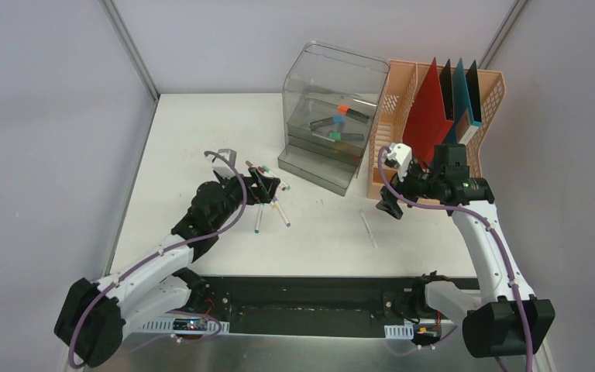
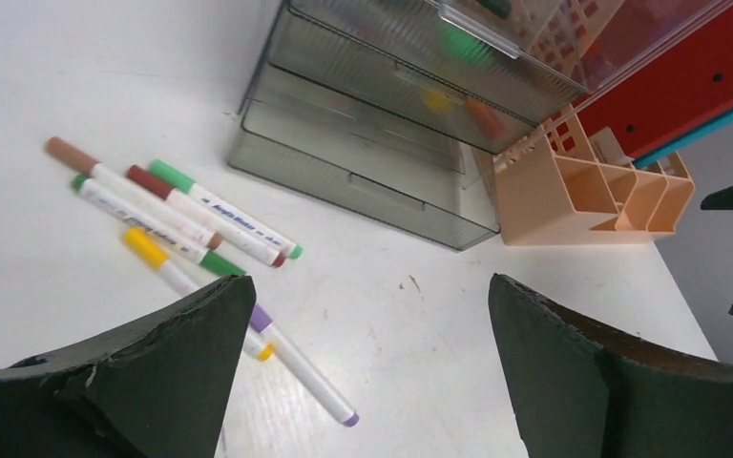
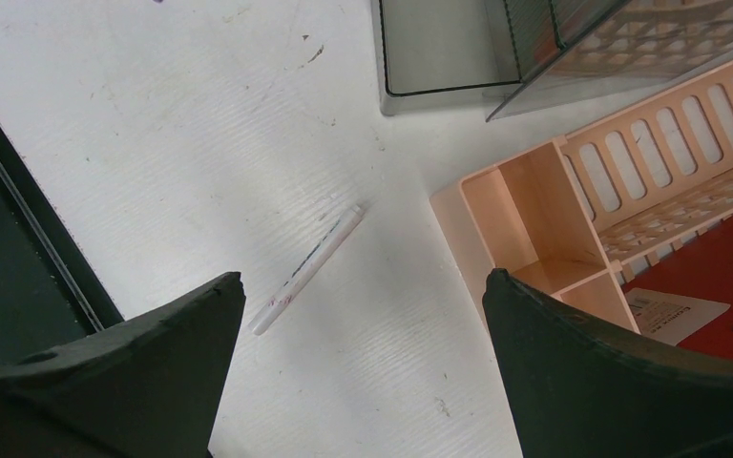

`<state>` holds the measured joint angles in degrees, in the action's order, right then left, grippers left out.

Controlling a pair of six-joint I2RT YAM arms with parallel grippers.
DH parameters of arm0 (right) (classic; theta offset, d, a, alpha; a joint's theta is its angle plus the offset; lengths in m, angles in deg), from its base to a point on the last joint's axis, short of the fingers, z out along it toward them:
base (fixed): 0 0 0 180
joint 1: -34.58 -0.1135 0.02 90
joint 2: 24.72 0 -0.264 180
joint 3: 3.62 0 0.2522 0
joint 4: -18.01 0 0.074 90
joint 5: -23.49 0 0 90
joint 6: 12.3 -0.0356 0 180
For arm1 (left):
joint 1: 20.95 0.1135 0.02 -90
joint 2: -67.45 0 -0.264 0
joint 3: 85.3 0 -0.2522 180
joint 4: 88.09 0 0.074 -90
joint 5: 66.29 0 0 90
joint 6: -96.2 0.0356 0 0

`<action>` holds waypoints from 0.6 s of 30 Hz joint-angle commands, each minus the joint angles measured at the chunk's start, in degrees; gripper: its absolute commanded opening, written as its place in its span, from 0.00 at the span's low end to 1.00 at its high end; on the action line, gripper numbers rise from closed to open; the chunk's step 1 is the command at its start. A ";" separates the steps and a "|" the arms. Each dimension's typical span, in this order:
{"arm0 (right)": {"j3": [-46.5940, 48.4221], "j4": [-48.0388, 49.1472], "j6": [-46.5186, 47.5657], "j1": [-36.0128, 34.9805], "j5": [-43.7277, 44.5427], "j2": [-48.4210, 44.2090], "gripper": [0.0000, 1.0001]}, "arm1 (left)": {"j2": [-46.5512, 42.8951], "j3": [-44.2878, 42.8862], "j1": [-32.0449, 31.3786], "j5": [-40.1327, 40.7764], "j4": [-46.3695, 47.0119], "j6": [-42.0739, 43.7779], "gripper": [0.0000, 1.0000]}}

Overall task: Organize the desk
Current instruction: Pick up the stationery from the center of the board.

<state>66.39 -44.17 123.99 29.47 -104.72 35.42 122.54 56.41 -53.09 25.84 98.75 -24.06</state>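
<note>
On the white desk (image 1: 194,132), several capped markers (image 1: 273,203) lie loose just beside my left gripper (image 1: 259,186). The left wrist view shows brown, red and green markers (image 2: 191,212) side by side, with a yellow marker (image 2: 157,258) and a purple marker (image 2: 305,370) nearer the left finger. My left gripper (image 2: 370,286) is open and holds nothing. A thin white pen (image 1: 368,230) lies alone on the desk. My right gripper (image 1: 391,205) hovers just right of the pen (image 3: 310,267); this gripper (image 3: 363,277) is open over bare desk.
A clear plastic drawer unit (image 1: 329,116) with markers inside stands at the back. A peach desk organizer (image 1: 391,116) holding red, black and teal folders (image 1: 426,108) sits beside it on the right. A black and metal rail (image 1: 310,298) runs along the front edge.
</note>
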 commanded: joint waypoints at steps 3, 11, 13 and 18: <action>-0.17 0.22 1.43 0.28 -1.17 0.48 0.99 | -11.34 4.77 0.59 8.52 -11.76 8.43 0.99; -0.22 0.09 1.58 0.29 -1.16 1.20 0.99 | -15.22 6.96 0.59 4.52 -16.86 7.55 0.99; -0.33 0.10 1.61 0.28 -1.08 1.21 0.99 | -14.29 6.84 0.59 4.40 -17.83 7.34 0.99; -0.35 0.13 1.64 0.32 -0.98 1.21 0.99 | -9.60 4.92 0.57 4.34 -20.23 7.32 0.99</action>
<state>65.73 -44.57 124.36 29.47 -104.70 36.75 109.91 63.10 -53.09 31.08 81.05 -17.35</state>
